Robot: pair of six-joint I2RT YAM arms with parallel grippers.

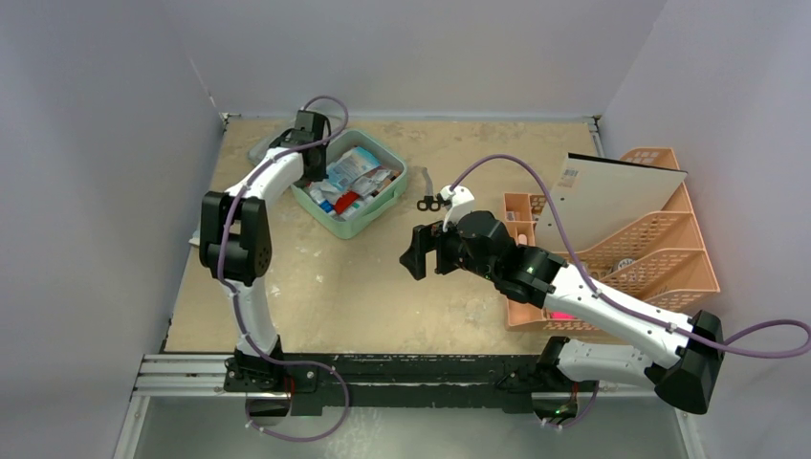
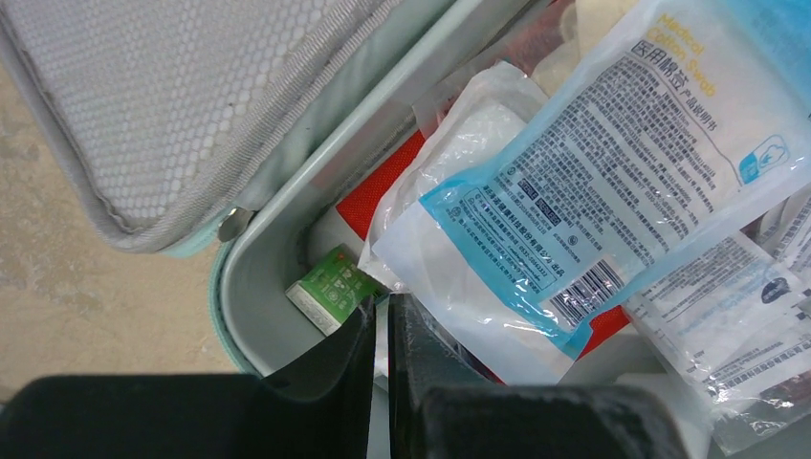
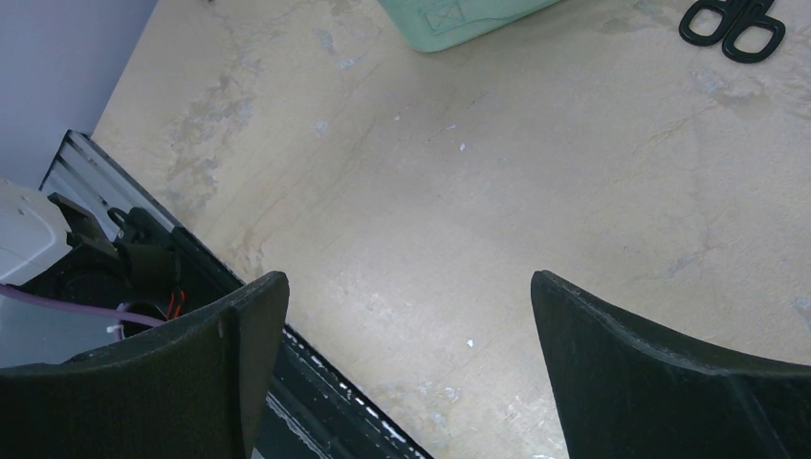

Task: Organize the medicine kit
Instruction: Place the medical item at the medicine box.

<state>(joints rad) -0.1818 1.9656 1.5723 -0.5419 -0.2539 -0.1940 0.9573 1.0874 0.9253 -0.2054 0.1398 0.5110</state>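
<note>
In the overhead view the medicine kit (image 1: 356, 187) lies open in the upper left of the frame, near the far edge of the table (image 1: 383, 306), packed with packets; its lid (image 2: 182, 86), lined with grey mesh, fills the upper left of the left wrist view, laid back flat on the table. The left arm reaches from the lower left up into the case; the left gripper (image 2: 383, 311) sits low in the left corner of the case, its two black fingers drawn almost together with only a thin pale sliver between them; whether they pinch the edge of a packet cannot be told. Just left of the fingertips a small green box (image 2: 330, 292) leans against the pale inner wall; above it shows a red item (image 2: 387, 182), partly covered by a white packet (image 2: 469, 134); a clear packet with blue print (image 2: 622, 163) and a barcode lies across the centre and right of that view.

The right gripper (image 1: 419, 251) hangs over bare table at the centre of the overhead frame, well apart from the case; its fingers stand wide apart with nothing between them. Black scissors (image 1: 430, 203) lie between it and the case. A peach rack (image 1: 660, 251) stands on the right side, a white board (image 1: 612, 196) leaning on it.
</note>
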